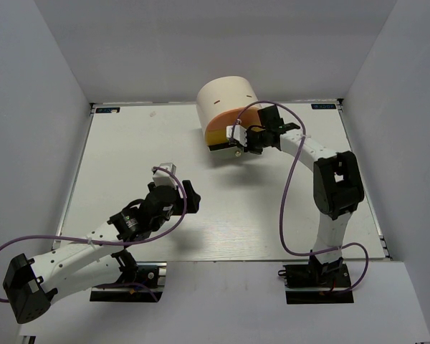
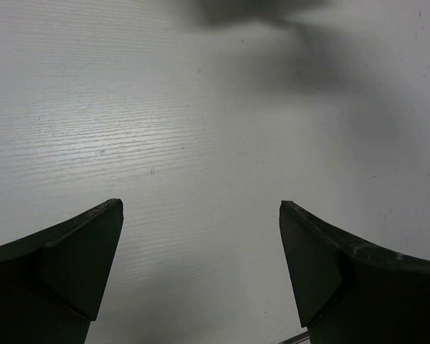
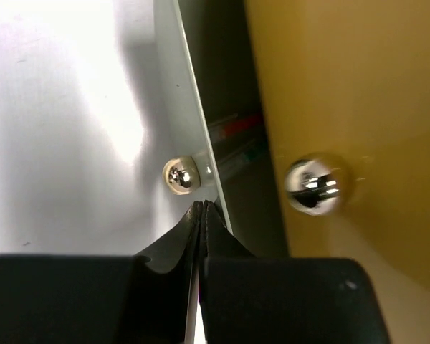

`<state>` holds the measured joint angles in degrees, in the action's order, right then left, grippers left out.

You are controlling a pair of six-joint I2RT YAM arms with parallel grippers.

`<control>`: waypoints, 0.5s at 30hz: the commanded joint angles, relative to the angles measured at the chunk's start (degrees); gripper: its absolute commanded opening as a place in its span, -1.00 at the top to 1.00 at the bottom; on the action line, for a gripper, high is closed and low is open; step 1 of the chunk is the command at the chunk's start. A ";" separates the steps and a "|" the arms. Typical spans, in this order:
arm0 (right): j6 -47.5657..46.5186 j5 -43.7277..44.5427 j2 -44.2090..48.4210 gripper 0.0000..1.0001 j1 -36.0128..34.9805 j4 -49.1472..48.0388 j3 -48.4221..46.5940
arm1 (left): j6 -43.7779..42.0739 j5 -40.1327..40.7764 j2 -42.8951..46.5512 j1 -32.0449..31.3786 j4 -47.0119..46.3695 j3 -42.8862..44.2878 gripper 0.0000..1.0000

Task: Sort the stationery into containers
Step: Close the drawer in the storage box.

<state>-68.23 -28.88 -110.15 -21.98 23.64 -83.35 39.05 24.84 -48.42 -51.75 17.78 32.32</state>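
The cream round-topped cabinet stands at the back middle of the table, with its orange upper drawer, yellow middle drawer and pale bottom drawer, which is pulled open. My right gripper is shut and empty, right at the drawer fronts. In the right wrist view its tips touch the thin edge of the bottom drawer's front, just below its metal knob. The middle drawer front with its own knob is to the right. In the dark gap between the fronts, red and green ends of stationery show. My left gripper is open and empty.
The left wrist view shows only bare white table between the open fingers. The white walls of the enclosure close in the left, back and right sides. Purple cables loop beside both arms.
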 commanded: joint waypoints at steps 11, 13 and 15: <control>8.90 7.70 -1.56 1.00 -2.89 -16.42 2.23 | 0.50 0.30 0.70 -0.02 1.29 0.82 -0.99; 9.60 8.31 -1.74 1.00 -3.16 -18.44 2.75 | 0.50 0.30 0.70 -0.02 1.29 0.82 -0.99; 10.22 10.06 -1.56 1.00 -3.51 -19.68 4.07 | 0.50 0.30 0.70 -0.02 1.29 0.82 -0.99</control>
<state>-59.86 -21.69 -111.20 -24.86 10.04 -80.42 39.07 24.84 -48.42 -51.75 18.39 32.32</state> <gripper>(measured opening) 0.007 0.995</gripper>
